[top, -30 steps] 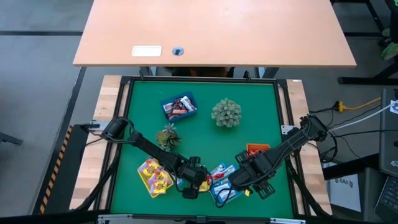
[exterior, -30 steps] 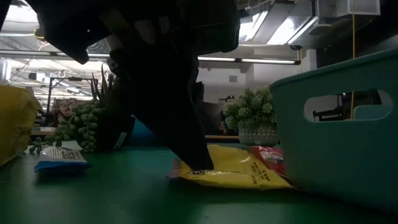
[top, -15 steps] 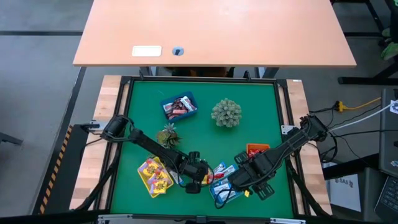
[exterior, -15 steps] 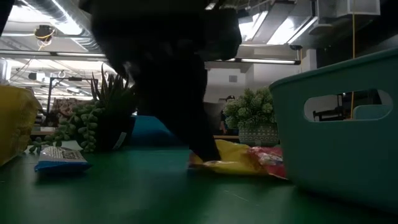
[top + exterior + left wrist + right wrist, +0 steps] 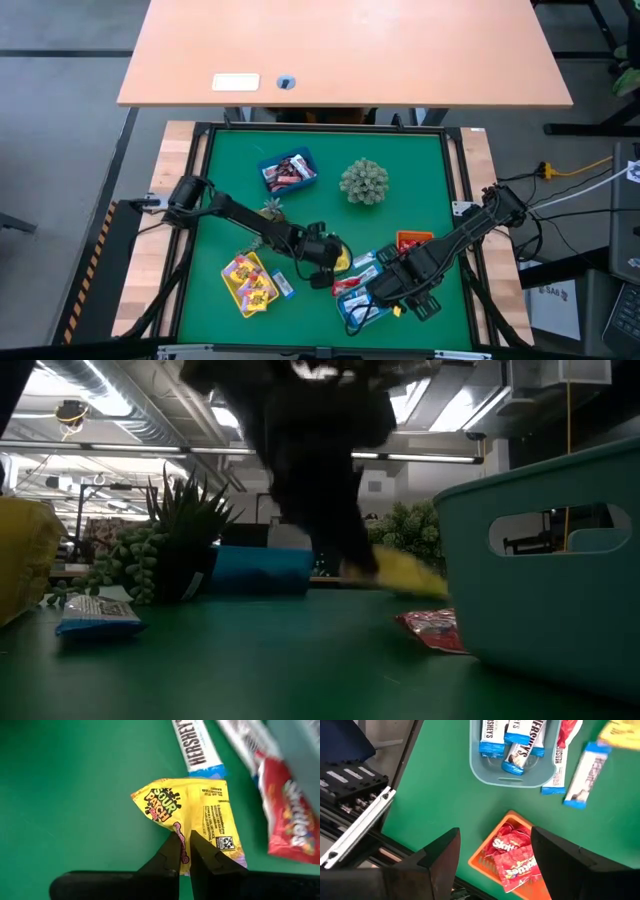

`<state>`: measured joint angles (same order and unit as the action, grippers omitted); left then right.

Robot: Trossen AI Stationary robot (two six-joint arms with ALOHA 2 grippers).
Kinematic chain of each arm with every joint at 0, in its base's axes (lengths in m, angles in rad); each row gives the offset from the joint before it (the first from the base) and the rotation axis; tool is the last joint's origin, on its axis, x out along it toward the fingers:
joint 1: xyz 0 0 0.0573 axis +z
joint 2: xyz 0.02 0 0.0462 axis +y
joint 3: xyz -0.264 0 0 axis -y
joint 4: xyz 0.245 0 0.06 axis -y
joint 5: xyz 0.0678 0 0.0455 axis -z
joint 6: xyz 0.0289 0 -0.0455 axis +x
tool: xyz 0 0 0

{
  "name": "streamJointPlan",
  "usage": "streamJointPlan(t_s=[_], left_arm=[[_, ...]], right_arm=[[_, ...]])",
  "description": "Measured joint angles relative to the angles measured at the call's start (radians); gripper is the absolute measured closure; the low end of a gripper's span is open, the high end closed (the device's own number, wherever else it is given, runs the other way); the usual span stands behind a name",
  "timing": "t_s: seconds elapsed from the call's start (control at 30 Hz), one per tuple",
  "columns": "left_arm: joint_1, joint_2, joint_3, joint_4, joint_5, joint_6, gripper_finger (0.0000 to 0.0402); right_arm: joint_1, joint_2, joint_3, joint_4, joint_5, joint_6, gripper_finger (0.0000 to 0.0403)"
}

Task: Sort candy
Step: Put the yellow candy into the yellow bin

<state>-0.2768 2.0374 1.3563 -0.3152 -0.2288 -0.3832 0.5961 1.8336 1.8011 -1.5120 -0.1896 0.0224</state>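
Observation:
My left gripper (image 5: pixel 328 268) is shut on a yellow candy packet (image 5: pixel 190 815), which is lifted off the green mat between the yellow tray (image 5: pixel 250 284) and the teal tray (image 5: pixel 360 306). In the low view the packet (image 5: pixel 405 572) shows clear of the mat. A blue-and-white bar (image 5: pixel 196 745) and a red packet (image 5: pixel 289 820) lie flat on the mat beside it. My right gripper (image 5: pixel 495 865) hangs open high above the orange tray (image 5: pixel 516 861) of red packets and touches nothing. My left gripper pinches the yellow packet between its two fingers at the middle of one edge (image 5: pixel 185 834). The fingers slant down from the table's left side. The packet hangs tilted beyond the fingertips (image 5: pixel 172 851), clear of the mat.
The teal tray (image 5: pixel 512 772) holds several blue-and-white bars. A blue tray (image 5: pixel 288 172) of dark candy stands at the far side. Two spiky plants (image 5: pixel 363 182) (image 5: pixel 270 213) stand mid-mat. Another blue-and-white bar (image 5: pixel 97 612) lies by the yellow tray. A red packet (image 5: pixel 430 628) lies against the teal tray.
My left gripper has risen and gone toward the table's far right, away from the yellow tray. The yellow packet, which lay flat on the mat, has come up with it and now hangs clear.

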Motion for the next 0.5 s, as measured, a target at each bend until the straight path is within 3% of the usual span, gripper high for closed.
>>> streamJointPlan(t_s=[0.3,0.5], left_arm=[[0.015,-0.203,0.002,-0.128,0.014,0.072,0.0398],[-0.024,-0.357,0.003,-0.304,0.049,0.020,0.0398]], right_arm=[[-0.001,0.001,0.000,-0.008,0.069,-0.032,0.0159],[-0.001,0.001,0.000,-0.008,0.070,-0.032,0.0159]])
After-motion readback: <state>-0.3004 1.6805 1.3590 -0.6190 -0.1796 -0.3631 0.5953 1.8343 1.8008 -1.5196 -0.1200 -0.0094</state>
